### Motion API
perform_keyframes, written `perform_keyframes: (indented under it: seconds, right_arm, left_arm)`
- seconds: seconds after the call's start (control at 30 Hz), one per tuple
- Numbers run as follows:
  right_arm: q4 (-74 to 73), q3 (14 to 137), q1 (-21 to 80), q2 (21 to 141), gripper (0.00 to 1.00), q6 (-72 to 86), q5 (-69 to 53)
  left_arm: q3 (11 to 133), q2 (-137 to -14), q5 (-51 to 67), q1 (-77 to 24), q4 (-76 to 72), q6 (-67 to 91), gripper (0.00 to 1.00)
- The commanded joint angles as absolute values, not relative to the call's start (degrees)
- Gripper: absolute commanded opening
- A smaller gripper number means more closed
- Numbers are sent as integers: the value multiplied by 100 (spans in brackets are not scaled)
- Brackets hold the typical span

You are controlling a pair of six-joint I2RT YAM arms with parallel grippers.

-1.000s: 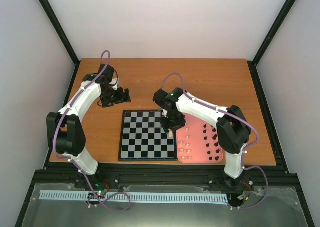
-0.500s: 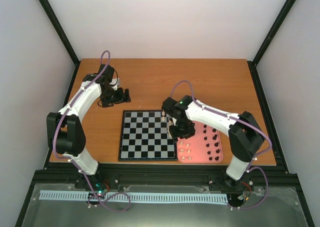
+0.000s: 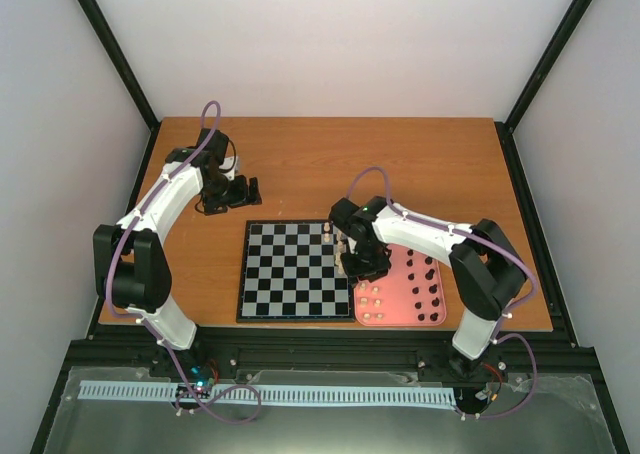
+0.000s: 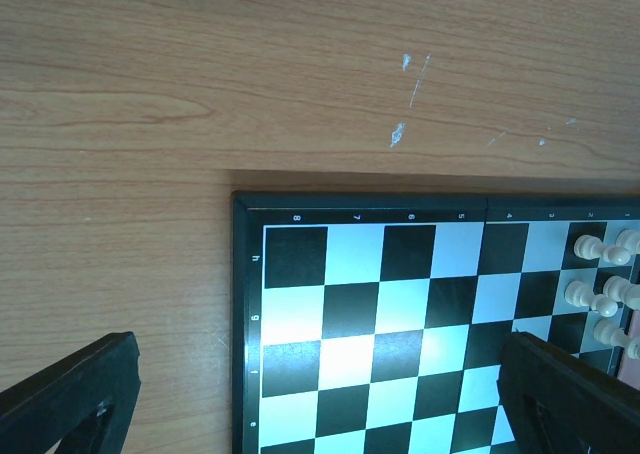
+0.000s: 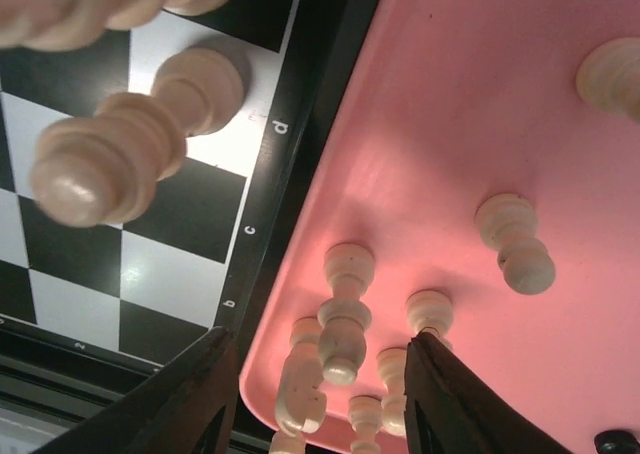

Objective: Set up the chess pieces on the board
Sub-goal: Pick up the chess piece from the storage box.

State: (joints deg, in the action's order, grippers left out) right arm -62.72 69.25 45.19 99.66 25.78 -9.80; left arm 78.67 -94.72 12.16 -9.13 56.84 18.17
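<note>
The board (image 3: 290,274) lies mid-table, with a few cream-white chess pieces (image 3: 342,242) standing along its right edge. My right gripper (image 3: 362,267) hangs open low over the left side of the pink tray (image 3: 395,274). In the right wrist view its fingers (image 5: 190,394) straddle a cream piece (image 5: 345,319) without touching it, and the board pieces (image 5: 110,164) loom close at the upper left. Black pieces (image 3: 425,279) stand in the tray's right half. My left gripper (image 3: 250,189) is open and empty over bare table beyond the board's far left corner.
The left wrist view shows the board's corner (image 4: 400,324), cream pieces (image 4: 600,294) at its right edge and wood table (image 4: 300,74) beyond. More cream pieces (image 3: 372,302) crowd the tray's left columns. The table's near edge runs just below board and tray.
My right gripper has moved from above the board's right edge toward the near side, onto the tray's left columns, and dropped lower. The left arm has not moved.
</note>
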Motion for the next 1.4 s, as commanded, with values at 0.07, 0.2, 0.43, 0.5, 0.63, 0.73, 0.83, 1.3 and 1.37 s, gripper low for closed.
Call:
perform_keyframes:
  seconds: [0.07,0.2,0.43,0.5,0.63,0.73,0.83,1.3,1.37]
  right_arm:
    - [-6079,6816,4448,10081,44,2561,-1044]
    - [-6075,6791,4430,10132,43,2549,-1046]
    - [-6061,6715,4412,10155,37,2549,-1083]
    - [-6048,6688,4412,10157,35,2549,-1090]
    - [-6025,6692,4412,10147,32,2551,-1089]
    - [-6014,6697,4412,10173,27,2538,-1100]
    - [-6015,6699,4412,10186,22,2515,-1121]
    - [-6415,7120,4431,10007,9,2631,-888]
    - [-6541,7339,4459,9982,9,2656,-876]
  left_arm:
    - [7973,-9460,1178,-935,5683,1824,100]
    - [7972,-9490,1187,-938,5679,1837,100]
    - [7976,-9513,1187,-932,5674,1833,100]
    - [7980,-9514,1189,-935,5671,1839,100]
    - [7973,-9507,1178,-933,5671,1835,100]
    - [7978,-9513,1189,-938,5685,1837,100]
    - [7999,-9513,1179,-935,5691,1837,100]
    - [7902,-9410,1254,-932,5641,1862,100]
    - [7903,-9398,1280,-935,5632,1870,100]
